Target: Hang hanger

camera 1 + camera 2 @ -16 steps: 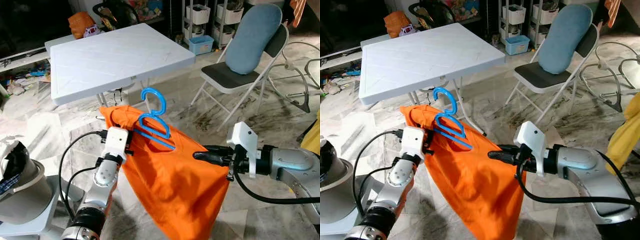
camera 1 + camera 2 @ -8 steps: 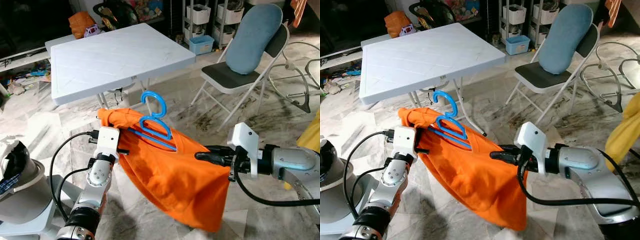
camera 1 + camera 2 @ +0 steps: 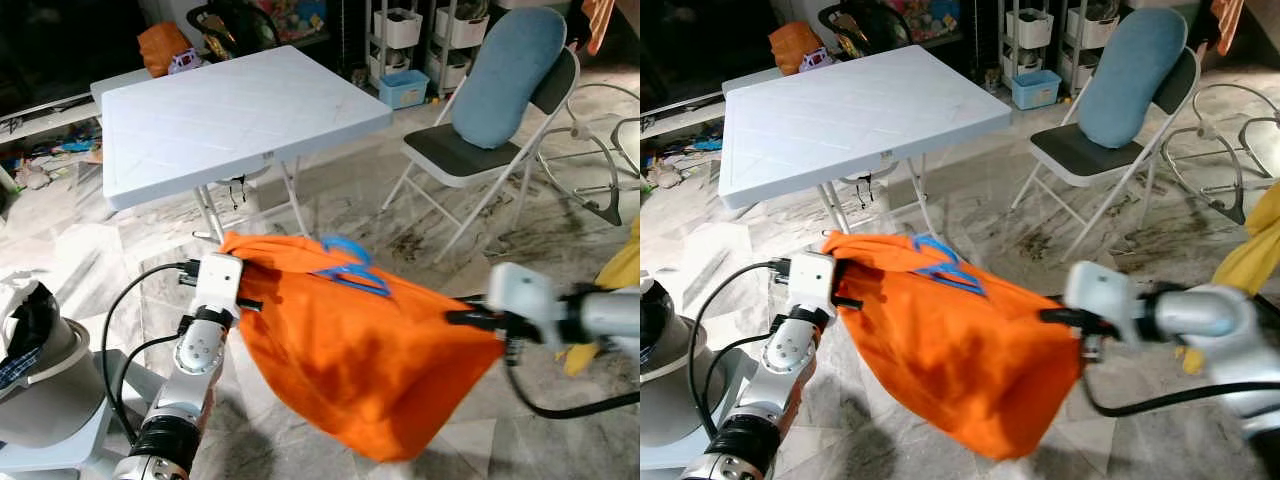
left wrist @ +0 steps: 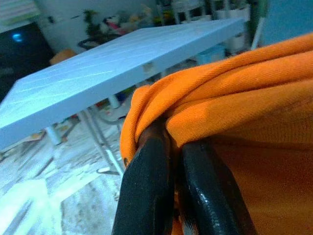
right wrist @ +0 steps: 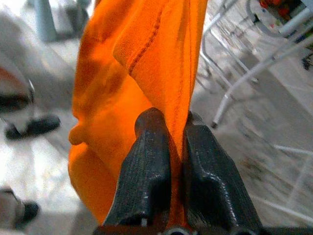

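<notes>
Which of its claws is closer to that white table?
Left. The left gripper pinches the orange cloth just in front of the table; the right gripper grips the cloth's far edge, off toward the chair.

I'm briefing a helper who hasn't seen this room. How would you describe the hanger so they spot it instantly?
Start at the white folding table; just in front of it, an orange cloth garment is stretched between the left claw and the right claw. The blue plastic hanger pokes out of the garment's top edge. It is the one blue loop on the orange cloth.
</notes>
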Motion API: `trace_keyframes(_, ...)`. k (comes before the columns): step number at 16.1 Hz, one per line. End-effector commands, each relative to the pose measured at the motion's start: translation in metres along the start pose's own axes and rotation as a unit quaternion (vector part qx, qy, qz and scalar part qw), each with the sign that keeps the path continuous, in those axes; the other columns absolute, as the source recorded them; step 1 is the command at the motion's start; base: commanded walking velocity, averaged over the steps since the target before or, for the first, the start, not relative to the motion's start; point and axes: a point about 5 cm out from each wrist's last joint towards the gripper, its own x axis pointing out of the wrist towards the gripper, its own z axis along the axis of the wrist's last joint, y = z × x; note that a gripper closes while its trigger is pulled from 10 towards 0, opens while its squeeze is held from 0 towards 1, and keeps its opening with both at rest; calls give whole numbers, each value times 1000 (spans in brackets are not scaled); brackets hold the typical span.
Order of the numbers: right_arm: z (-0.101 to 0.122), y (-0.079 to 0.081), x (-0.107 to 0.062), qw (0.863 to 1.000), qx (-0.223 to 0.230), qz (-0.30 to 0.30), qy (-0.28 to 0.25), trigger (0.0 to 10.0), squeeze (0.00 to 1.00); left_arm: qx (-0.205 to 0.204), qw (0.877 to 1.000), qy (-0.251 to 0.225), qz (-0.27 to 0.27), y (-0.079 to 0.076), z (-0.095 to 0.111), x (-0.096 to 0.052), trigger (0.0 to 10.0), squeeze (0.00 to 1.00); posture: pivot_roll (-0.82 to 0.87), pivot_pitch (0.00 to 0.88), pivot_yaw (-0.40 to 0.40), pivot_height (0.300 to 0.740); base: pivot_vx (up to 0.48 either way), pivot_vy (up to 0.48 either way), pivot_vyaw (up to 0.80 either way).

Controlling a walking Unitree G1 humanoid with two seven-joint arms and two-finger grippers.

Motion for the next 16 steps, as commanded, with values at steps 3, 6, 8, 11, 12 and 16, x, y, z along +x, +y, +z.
trace_keyframes(3,-19,-21,-30,997,-18,-31,69,10000,0,-13,999,5,38,25,1,-2,0,0,-130,0,114,740,0,0,0)
trace_keyframes(6,-6,-27,-49,1000,-19,-9,21,10000,0,-40,998,31,24,26,-5,-3,0,0,-131,0,123,740,0,0,0)
trace_keyframes(8,6,-29,-68,999,-30,15,-8,10000,0,-48,998,39,12,29,-6,-1,0,0,-138,0,130,740,0,0,0)
trace_keyframes(11,12,-27,-91,998,-51,41,-15,10000,0,-84,995,59,-2,29,-8,1,0,0,-149,0,142,740,0,0,0)
trace_keyframes(12,15,-26,-93,997,-49,49,-26,10000,0,-107,992,68,-8,27,-11,1,0,0,-151,0,144,740,0,0,0)
trace_keyframes(16,0,-11,-70,994,-79,69,24,10000,0,-169,978,75,-93,8,-5,2,0,0,-156,0,148,740,0,0,0)
